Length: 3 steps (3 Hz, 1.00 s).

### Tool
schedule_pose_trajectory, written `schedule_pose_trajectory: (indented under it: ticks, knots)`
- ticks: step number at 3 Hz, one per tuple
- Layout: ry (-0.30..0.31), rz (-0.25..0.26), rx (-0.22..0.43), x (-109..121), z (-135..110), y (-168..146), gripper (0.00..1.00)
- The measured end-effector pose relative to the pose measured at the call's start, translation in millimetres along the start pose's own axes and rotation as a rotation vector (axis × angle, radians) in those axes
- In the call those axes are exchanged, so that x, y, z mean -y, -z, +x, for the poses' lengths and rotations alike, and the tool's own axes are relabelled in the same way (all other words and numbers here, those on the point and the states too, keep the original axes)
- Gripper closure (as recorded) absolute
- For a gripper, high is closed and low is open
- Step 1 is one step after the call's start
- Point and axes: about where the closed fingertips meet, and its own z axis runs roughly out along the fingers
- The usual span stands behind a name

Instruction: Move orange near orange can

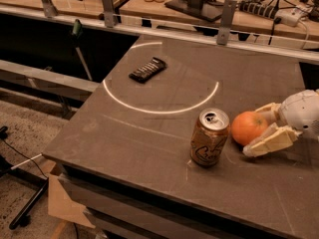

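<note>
The orange (247,127) rests on the dark table (149,143), just right of the orange can (209,137), with a narrow gap between them. The can stands upright, silver top and pull tab showing. My gripper (254,131) reaches in from the right edge. Its pale fingers (271,141) are spread on either side of the orange, one behind it and one in front, low near the table. The jaws look open around the fruit.
A flat black snack bar (147,69) lies at the back left, inside a white circle line (159,111) painted on the table. A rail with metal posts (227,14) runs along the far edge. The table's front and left edges drop to the floor.
</note>
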Motion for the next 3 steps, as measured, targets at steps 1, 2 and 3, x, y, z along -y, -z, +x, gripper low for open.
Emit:
schedule_pose_trajectory:
  ticks: [1,2,3]
  knots:
    - [-0.024,0.006,0.023,-2.9,0.7,6.0,0.0]
    - [-0.026,0.033,0.032,-0.6,0.7,18.8,0.0]
    - [-0.019,0.136,0.037,10.4,2.7,53.5,0.0]
